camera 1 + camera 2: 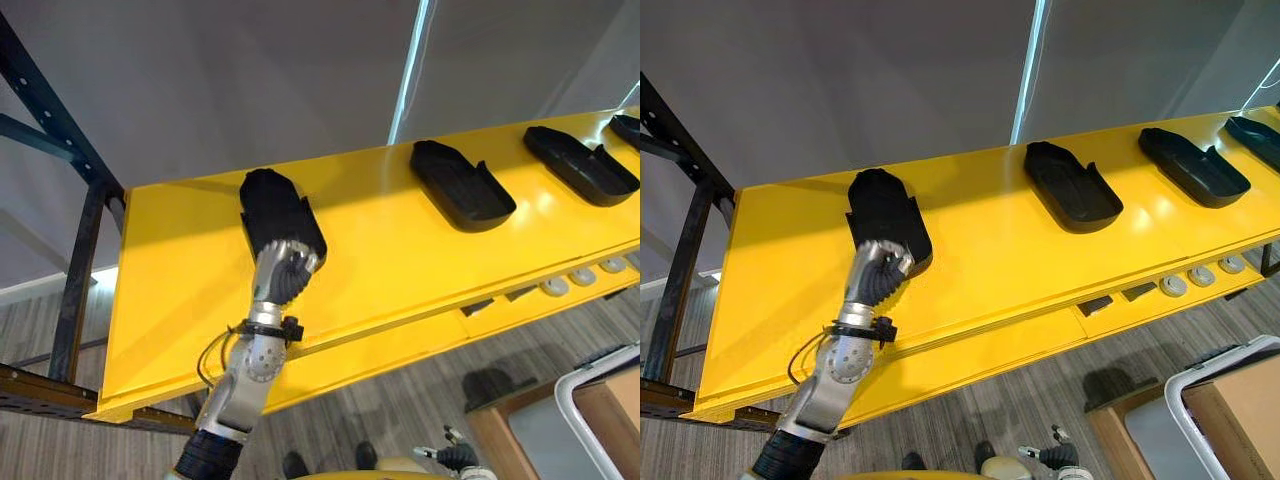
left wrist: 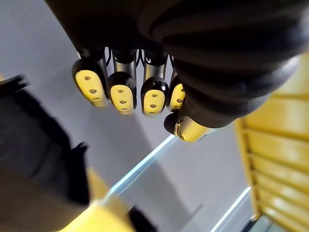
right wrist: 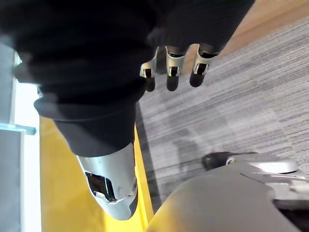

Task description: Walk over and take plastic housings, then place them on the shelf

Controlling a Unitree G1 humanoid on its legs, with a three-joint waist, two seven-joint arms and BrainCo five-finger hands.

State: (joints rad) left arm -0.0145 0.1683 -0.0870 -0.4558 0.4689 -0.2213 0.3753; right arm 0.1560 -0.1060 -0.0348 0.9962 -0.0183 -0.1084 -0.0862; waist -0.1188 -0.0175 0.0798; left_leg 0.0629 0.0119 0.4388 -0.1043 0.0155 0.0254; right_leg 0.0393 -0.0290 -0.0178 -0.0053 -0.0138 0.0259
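Note:
A black plastic housing (image 1: 272, 208) lies flat on the left part of the yellow shelf (image 1: 390, 265). My left hand (image 1: 287, 268) is moving at its near end, touching or just short of it. In the left wrist view its fingers (image 2: 121, 92) are loosely bent with nothing between them and the thumb (image 2: 189, 128); the housing (image 2: 34, 145) shows as a dark shape past them. Further right on the shelf lie three more black housings (image 1: 462, 185), (image 1: 582, 166), (image 1: 628, 128). My right hand (image 3: 174, 67) hangs low over the grey floor, fingers relaxed and holding nothing.
A dark steel rack post (image 1: 82, 262) stands at the shelf's left end. Round white parts (image 1: 556, 287) lie on a lower level under the shelf's front edge. A brown box in a white frame (image 1: 600, 410) stands on the floor at lower right. A grey wall is behind the shelf.

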